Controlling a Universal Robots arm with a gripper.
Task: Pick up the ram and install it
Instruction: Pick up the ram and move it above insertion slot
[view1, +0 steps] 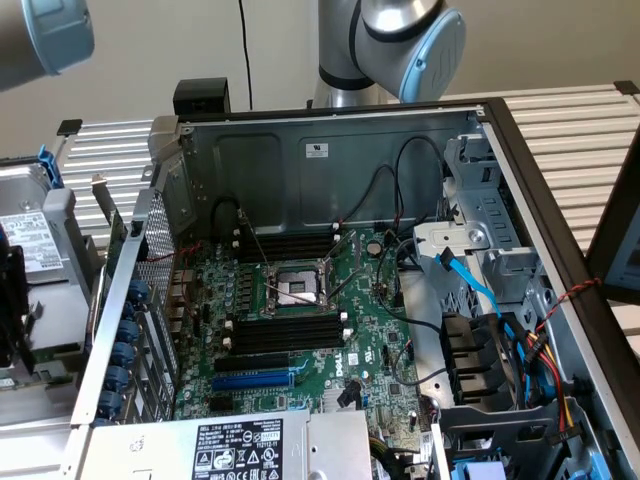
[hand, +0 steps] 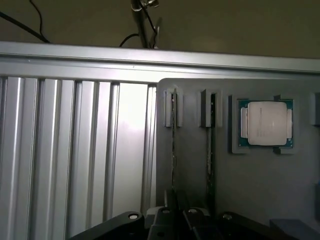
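Observation:
Two ram sticks stand edge-on in slots of a grey holder plate (hand: 260, 185), lying side by side as thin dark lines: one ram (hand: 174, 150) and a second ram (hand: 212, 150). My gripper (hand: 177, 222) hangs over the near end of the plate, roughly in line with the first stick. The black memory slots (view1: 285, 330) lie on the green motherboard (view1: 365, 335) inside the open computer case, beside the processor socket (view1: 295, 285). No stick shows in those slots.
A processor chip (hand: 265, 123) rests in a pocket of the holder plate beside the sticks. Ribbed aluminium table (hand: 75, 150) lies next to the plate. The case (view1: 330, 150) has cables, a drive cage (view1: 490, 230) and a power supply (view1: 240, 450). An arm segment (view1: 45, 35) crosses above.

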